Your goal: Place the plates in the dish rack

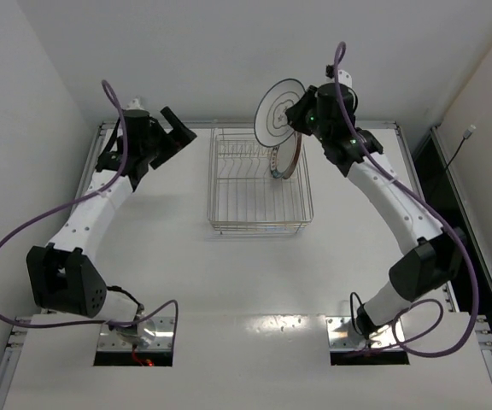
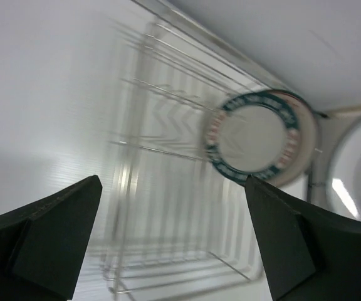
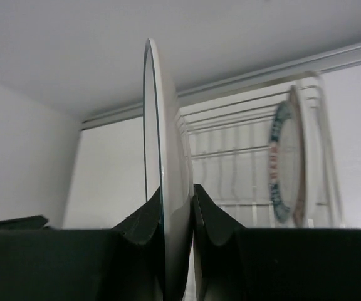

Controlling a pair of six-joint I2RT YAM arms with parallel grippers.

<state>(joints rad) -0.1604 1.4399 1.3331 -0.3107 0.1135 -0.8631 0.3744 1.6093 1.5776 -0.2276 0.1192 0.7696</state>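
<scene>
Standing in the wire dish rack (image 1: 254, 226) is a teal-rimmed plate (image 2: 256, 141); the right gripper (image 3: 177, 194) clamps a white plate (image 3: 165, 113), the left gripper (image 2: 173, 188) gapes empty.

A white, flat table (image 1: 229, 282) fills most of the top view. A rectangular silver wire dish rack (image 1: 259, 224) stands directly on it at upper centre, near the far edge.

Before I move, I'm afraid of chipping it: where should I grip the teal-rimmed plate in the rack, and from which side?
I'd take the teal-rimmed plate by its top rim, from straight above, jaws straddling the thin edge. It stands on edge in the dish rack; wires hem in its lower half, leaving only the top free.
</scene>
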